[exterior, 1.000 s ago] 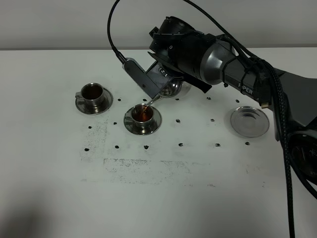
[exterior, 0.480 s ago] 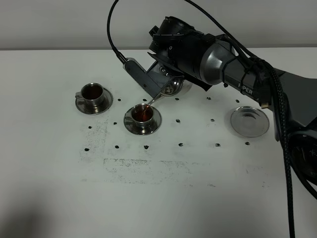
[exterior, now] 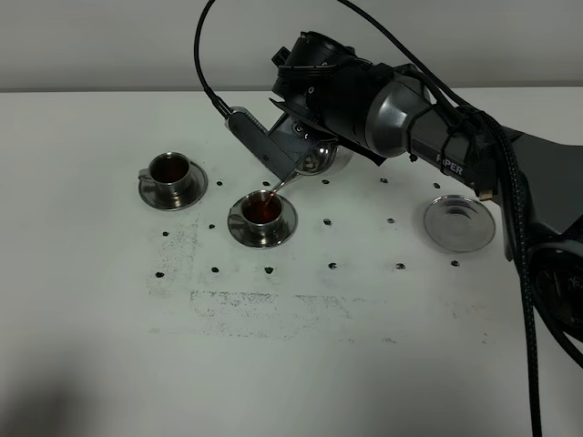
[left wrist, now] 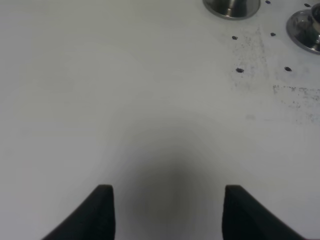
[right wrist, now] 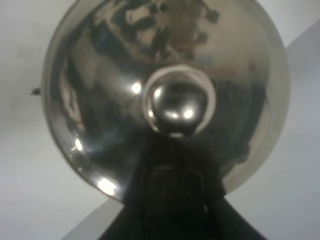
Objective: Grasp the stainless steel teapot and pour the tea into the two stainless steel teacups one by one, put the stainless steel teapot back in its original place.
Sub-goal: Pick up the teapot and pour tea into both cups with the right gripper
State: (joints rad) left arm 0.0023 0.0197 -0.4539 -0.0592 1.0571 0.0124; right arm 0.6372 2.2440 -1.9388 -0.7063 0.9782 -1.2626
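Observation:
My right gripper (exterior: pixel 296 150) is shut on the stainless steel teapot (exterior: pixel 321 160) and holds it tilted in the air. Its thin spout points down over the middle teacup (exterior: pixel 262 212), which holds dark reddish-brown tea (exterior: pixel 264 209). The second teacup (exterior: pixel 171 173) stands on its saucer to the left and also holds dark tea. The round steel plate (exterior: pixel 459 223) lies bare to the right. In the right wrist view the teapot's domed lid and knob (right wrist: pixel 172 102) fill the picture. My left gripper (left wrist: pixel 167 215) is open and empty over bare table.
The white table (exterior: pixel 301 346) has rows of small dark dots and a scuffed patch near the front. My right arm and its cables reach in from the right side, over the back of the table. Two saucer rims (left wrist: pixel 231 6) show in the left wrist view.
The teapot has stayed tilted over the middle cup, with the arm shifted very slightly. The tea in that cup looks a little fuller and redder.

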